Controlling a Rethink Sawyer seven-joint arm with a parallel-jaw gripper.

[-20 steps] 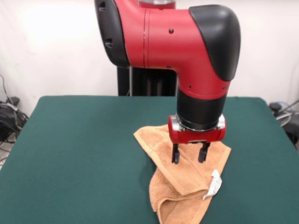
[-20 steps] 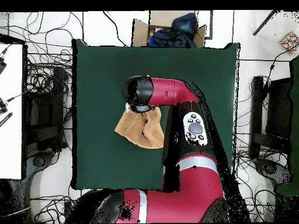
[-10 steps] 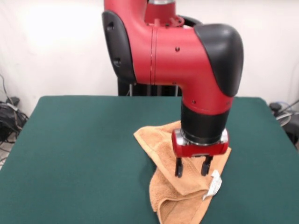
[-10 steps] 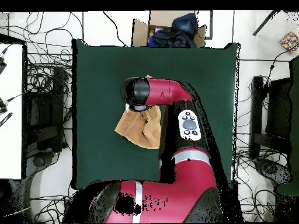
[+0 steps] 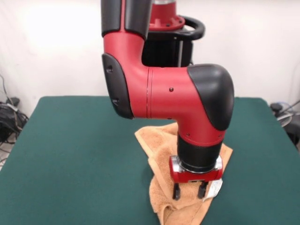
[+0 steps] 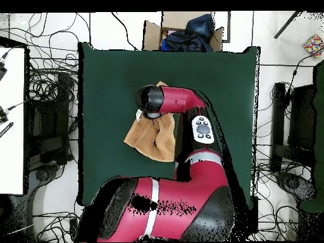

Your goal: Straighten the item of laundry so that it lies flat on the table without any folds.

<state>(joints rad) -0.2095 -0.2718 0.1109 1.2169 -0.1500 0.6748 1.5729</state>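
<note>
Here's the Sawyer's red and black arm (image 5: 164, 103) reaching down from the pedestal side, elbow bent, wrist pointing straight at the table, and the gripper (image 5: 190, 191) hovers low over the towel (image 5: 157, 145) with its two dark fingers (image 5: 176, 191) parted, a clear gap between them and nothing held, tips right down at the cloth, though whether they actually touch it can't be told from this angle. The tan terry towel is bunched, far from flat: in the front view it runs from a spread corner near the middle of the green table (image 5: 70, 154) down toward the near edge, where it rolls into a thick fold at the bottom of the frame. The small white care tag (image 5: 214, 188) peeks out just beside the gripper's finger on the picture's right, lying on the towel's edge. From overhead, the arm (image 6: 180, 100) crosses over the towel (image 6: 150, 140), its black wrist end covering the cloth's upper part, with a tan corner poking out beyond it, while the wider part of the cloth spreads below on the table (image 6: 107, 76), left of centre. Past the table's far edge overhead sits an open cardboard box (image 6: 183, 31) with dark blue stuff in it, and cables (image 6: 50, 95) sprawl over the floor on both sides
</note>
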